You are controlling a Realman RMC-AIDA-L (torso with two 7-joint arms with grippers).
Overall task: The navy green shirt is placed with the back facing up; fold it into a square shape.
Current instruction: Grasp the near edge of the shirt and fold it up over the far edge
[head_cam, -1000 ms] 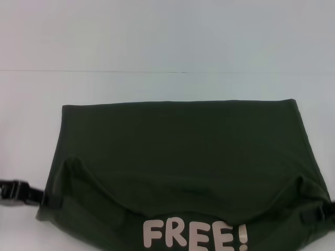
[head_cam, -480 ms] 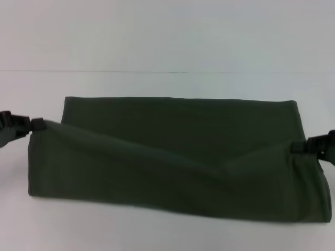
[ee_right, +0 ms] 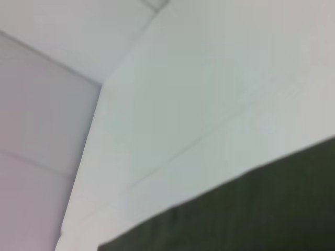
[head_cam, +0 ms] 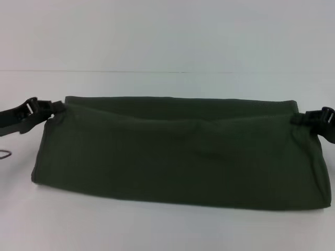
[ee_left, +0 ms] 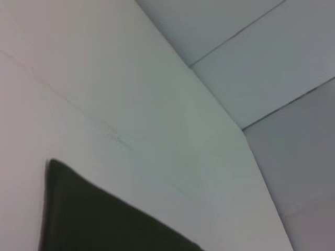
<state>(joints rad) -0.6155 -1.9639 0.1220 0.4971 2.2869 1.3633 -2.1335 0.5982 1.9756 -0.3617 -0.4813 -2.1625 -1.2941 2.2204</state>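
The navy green shirt (head_cam: 178, 151) lies across the white table in the head view as a wide folded band, plain side up, its letters hidden. My left gripper (head_cam: 52, 109) is shut on the shirt's upper left corner. My right gripper (head_cam: 299, 118) is shut on its upper right corner. Both hold the folded-over layer close to the shirt's far edge. The shirt's dark cloth also shows in the left wrist view (ee_left: 94, 219) and in the right wrist view (ee_right: 251, 209). Neither wrist view shows fingers.
The white table (head_cam: 167, 230) runs around the shirt on all sides. A thin seam line (head_cam: 131, 71) crosses the table beyond the shirt. A small dark loop (head_cam: 4, 154) shows at the left edge of the head view.
Both grippers have carried the near edge of the shirt up and away from me, over the rest. The "FREE!" letters are now folded under. The upper layer now reaches near the far edge.
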